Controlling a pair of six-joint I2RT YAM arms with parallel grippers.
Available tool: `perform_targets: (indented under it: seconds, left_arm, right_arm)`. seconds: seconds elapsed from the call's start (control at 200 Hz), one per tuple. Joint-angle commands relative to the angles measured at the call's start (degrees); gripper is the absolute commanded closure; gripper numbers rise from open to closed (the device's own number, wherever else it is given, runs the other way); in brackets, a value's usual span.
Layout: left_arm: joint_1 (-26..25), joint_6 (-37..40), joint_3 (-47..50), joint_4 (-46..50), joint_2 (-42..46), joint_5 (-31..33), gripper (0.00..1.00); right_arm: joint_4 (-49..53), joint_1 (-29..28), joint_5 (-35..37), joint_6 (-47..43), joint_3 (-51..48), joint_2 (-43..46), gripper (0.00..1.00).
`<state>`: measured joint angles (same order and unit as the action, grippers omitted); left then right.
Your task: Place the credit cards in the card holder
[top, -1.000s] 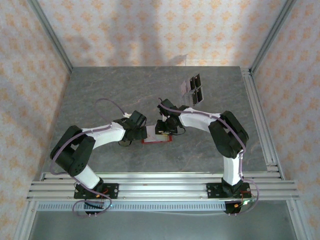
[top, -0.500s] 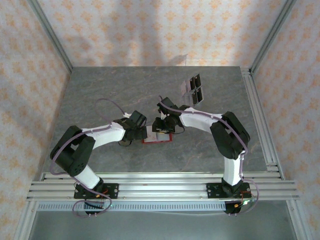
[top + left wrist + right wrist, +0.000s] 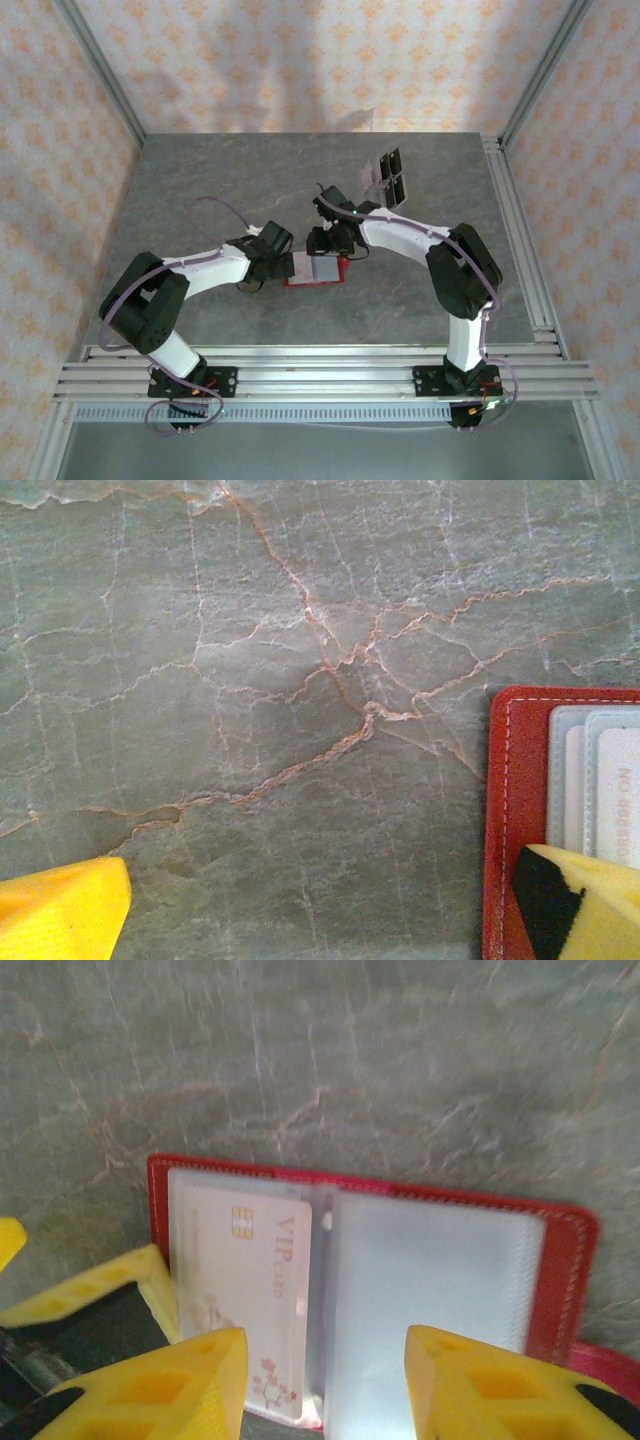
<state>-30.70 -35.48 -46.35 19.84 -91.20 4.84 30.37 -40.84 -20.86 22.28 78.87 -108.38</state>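
The red card holder point(image 3: 560, 1260) lies open on the table, its clear sleeves facing up. A white VIP credit card point(image 3: 245, 1280) sits in the left sleeve. Just above the holder's far edge hovers my right gripper point(image 3: 325, 1385), open with nothing between its yellow fingers. From above, that right gripper point(image 3: 326, 243) is over the far side of the card holder point(image 3: 316, 272). My left gripper point(image 3: 320, 910) is open wide, and its right fingertip point(image 3: 585, 900) rests on the left edge of the card holder point(image 3: 515, 800). From overhead, the left gripper point(image 3: 280, 264) is at the holder's left side.
A clear plastic stand point(image 3: 390, 176) with dark rectangles stands at the back right of the grey marble table point(image 3: 200, 200). Metal rails point(image 3: 520, 250) run along the table's right and near edges.
My right gripper has opened and drawn back a little toward the far side, leaving the holder's sleeves uncovered. The left arm has stayed put.
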Motion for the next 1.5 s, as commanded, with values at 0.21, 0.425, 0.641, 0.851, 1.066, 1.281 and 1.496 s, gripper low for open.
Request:
perform_targets:
  seconds: [0.21, 0.425, 0.641, 0.851, 1.066, 1.281, 1.496]
  left_arm:
    - [0.15, 0.88, 0.36, 0.51, 0.41, 0.7, 0.0]
    - [0.14, 1.12, -0.06, 0.77, 0.32, 0.8, 0.0]
    - [0.19, 1.21, -0.37, 0.66, 0.01, 0.78, 0.0]
    - [0.17, 1.21, -0.4, 0.36, -0.31, 0.65, 0.0]
    - [0.2, 1.29, -0.19, -0.03, -0.82, 0.58, 0.0]
    - [0.17, 1.18, -0.25, -0.08, -0.36, 0.45, 0.0]
    - [0.13, 2.55, 0.2, 2.76, 5.24, 1.84, 0.0]
  right_arm:
    - [5.56, 1.37, 4.14, -5.61, 5.5, -5.01, 0.54]
    - [4.87, 1.38, 4.34, -5.75, 4.15, -6.57, 0.54]
    - [3.57, 1.35, 2.66, -4.98, 1.98, -7.54, 0.54]
    - [0.73, 1.11, -1.59, -2.74, -0.85, -6.94, 0.54]
    - [-1.18, 0.16, -5.33, -0.63, -1.35, -6.67, 0.54]
    - [-3.02, -0.12, -7.48, 1.27, -1.44, -6.75, 0.55]
    - [-3.04, -0.12, -7.18, 1.36, -1.51, -7.01, 0.55]
